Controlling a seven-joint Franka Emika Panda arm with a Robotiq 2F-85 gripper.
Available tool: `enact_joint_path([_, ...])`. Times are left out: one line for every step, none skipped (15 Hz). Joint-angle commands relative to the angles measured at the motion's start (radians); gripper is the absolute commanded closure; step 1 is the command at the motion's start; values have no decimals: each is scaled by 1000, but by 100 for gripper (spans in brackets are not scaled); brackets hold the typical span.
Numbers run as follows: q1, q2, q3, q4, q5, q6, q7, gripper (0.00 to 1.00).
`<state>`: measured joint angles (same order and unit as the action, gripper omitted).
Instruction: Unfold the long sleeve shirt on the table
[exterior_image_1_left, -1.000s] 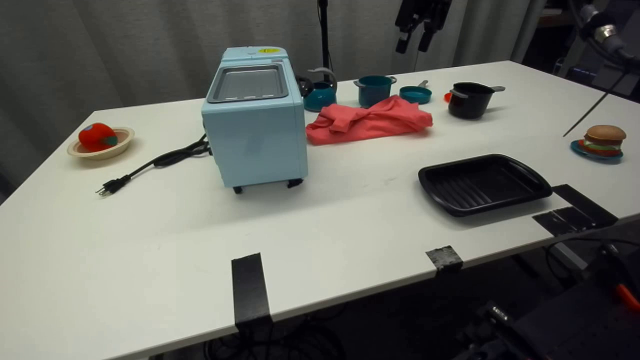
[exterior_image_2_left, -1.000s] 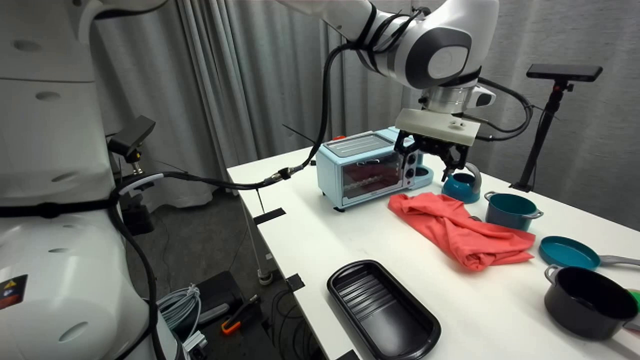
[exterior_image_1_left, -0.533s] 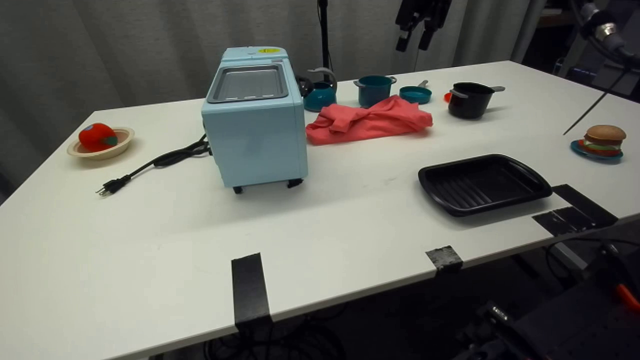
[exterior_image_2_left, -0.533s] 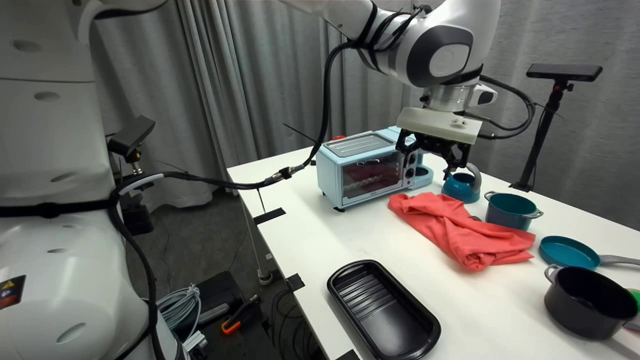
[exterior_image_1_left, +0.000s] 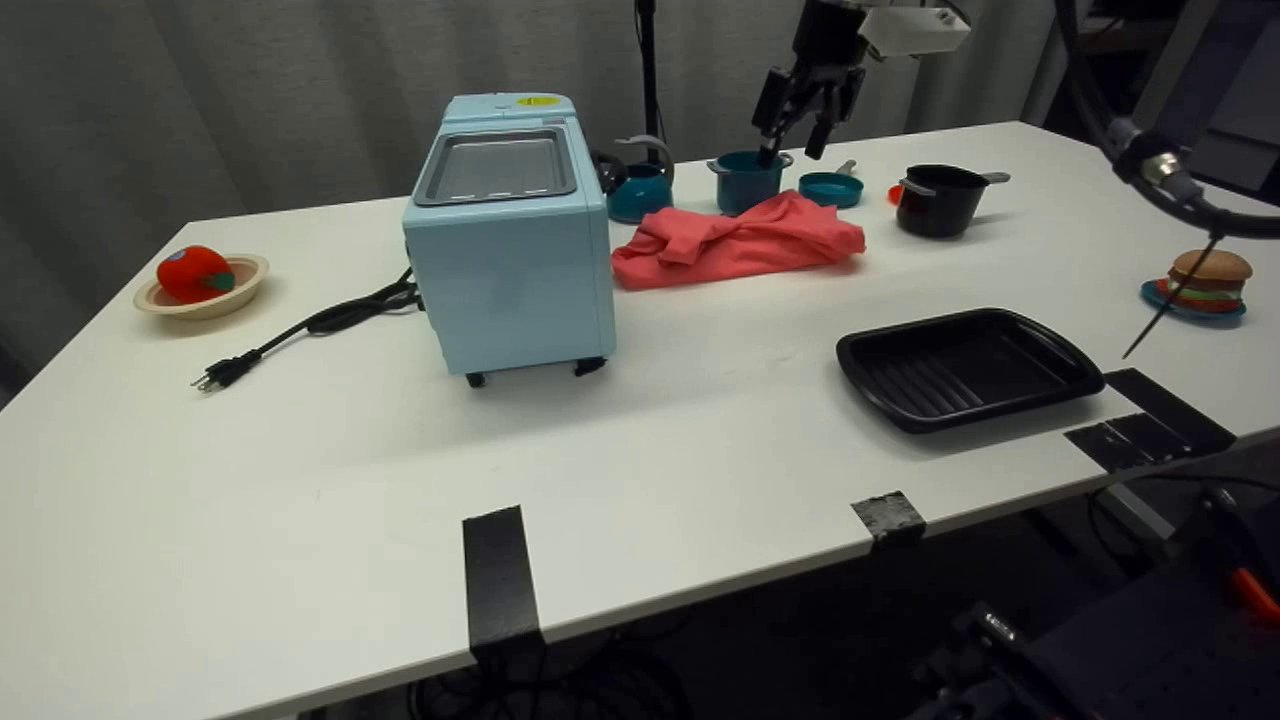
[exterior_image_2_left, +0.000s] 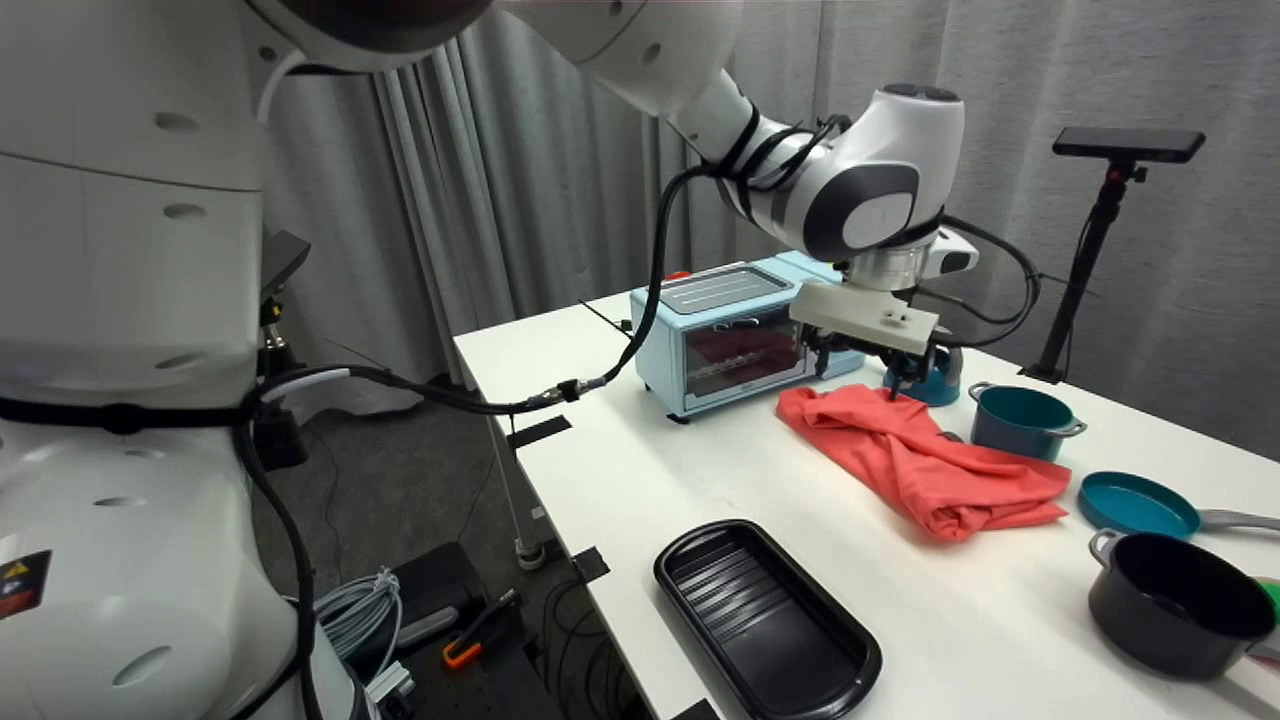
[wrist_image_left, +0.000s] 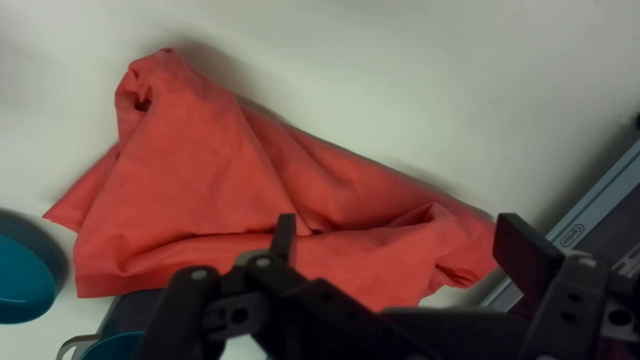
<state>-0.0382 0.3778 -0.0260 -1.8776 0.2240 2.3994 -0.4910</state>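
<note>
The coral-red long sleeve shirt lies crumpled and folded in a bundle on the white table. It shows in an exterior view and in the wrist view, where folds hide the sleeves and any print. My gripper is open and empty, held above the shirt. In an exterior view the gripper hangs over the shirt's end near the blue oven. In the wrist view the gripper has its two fingers wide apart, with the shirt's narrower end below and between them.
A blue toaster oven stands close to the shirt's end. A teal kettle, a teal pot, a teal pan and a black pot stand along the shirt's far side. A black tray lies nearer the table's taped edge.
The arm has come down, mostly in the last half second. The gripper is now lower and closer to the shirt, still open. The shirt has not moved.
</note>
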Motion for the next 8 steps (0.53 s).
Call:
enact_joint_path([-27,78,55,9,8,115,59,0])
enact_joint_path([-30,97,68,7,12,149,73,0])
enact_joint_path([-32,115,80,5,14,184,85,0])
enact_joint_path([-35,134,93,4,16,219,97,0])
enact_joint_path([-38,153,105,8,17,256,109,0])
enact_joint_path([-43,170,117,12,18,285,120,0])
enact_joint_path([-47,188,130,20,18,314,133,0])
enact_joint_path([-51,204,142,26,17,341,146,0])
